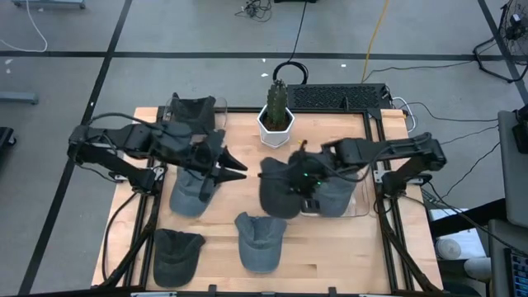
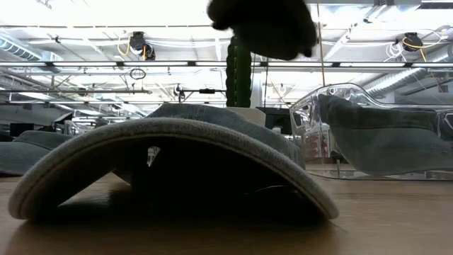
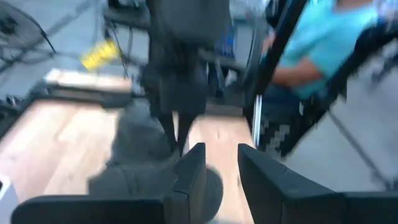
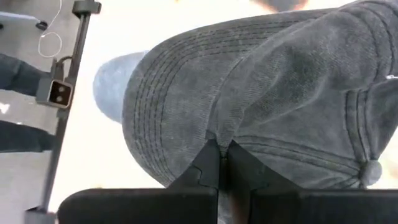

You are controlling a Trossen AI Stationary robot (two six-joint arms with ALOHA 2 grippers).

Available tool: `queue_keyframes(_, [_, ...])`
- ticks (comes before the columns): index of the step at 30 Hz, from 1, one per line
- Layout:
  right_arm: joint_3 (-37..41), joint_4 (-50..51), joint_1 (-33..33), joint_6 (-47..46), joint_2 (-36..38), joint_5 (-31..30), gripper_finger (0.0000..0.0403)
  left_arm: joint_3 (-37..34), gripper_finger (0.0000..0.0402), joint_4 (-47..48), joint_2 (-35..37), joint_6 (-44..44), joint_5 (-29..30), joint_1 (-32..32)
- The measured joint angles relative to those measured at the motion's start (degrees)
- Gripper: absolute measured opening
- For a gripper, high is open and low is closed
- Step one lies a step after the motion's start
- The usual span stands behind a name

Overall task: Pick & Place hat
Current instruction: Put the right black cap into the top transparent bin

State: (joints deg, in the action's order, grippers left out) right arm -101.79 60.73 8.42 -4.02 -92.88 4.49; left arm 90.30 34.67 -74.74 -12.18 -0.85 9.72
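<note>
Jaws of the right gripper [image 4: 219,163] are pinched shut on the fabric of a dark grey washed-cotton cap [image 4: 261,93], which hangs lifted above the middle of the pale wooden counter [image 1: 239,140], just left of a clear plastic bin [image 1: 360,205] that holds another grey cap [image 1: 337,195]. From counter height the lifted cap [image 2: 265,27] shows as a dark mass high up, in front of a green cactus in a white pot [image 1: 276,117] that stands at the far middle. The left gripper [image 1: 235,167] hovers over the left-centre of the counter, beside a grey cap [image 1: 191,190] lying there, with its jaws narrowly parted and empty. Two more grey caps lie along the near edge, one at the left [image 1: 176,256] and one in the middle [image 1: 260,240].
</note>
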Motion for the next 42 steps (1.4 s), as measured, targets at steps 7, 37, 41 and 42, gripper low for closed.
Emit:
queue_keyframes(7, [-5.0,1.3,-2.5,4.5,-2.7,0.1,0.0,0.0,0.013,0.9,-3.0,8.1,-2.4,-1.2])
queue_keyframes(37, [-4.8,-5.2,-0.7,5.4,-3.1,1.7,0.0,-0.1,0.0176,0.1,-15.5,19.6,-11.2,-6.1])
queue_keyframes(41, [-4.8,-5.2,-0.8,6.4,-3.1,1.5,0.0,-0.1,0.0162,0.4,-15.7,18.9,-11.1,-6.6])
queue_keyframes(42, [-4.8,-5.2,-0.8,6.6,-3.1,1.5,0.0,-0.1,0.0159,0.3,-15.7,18.9,-11.1,-6.7])
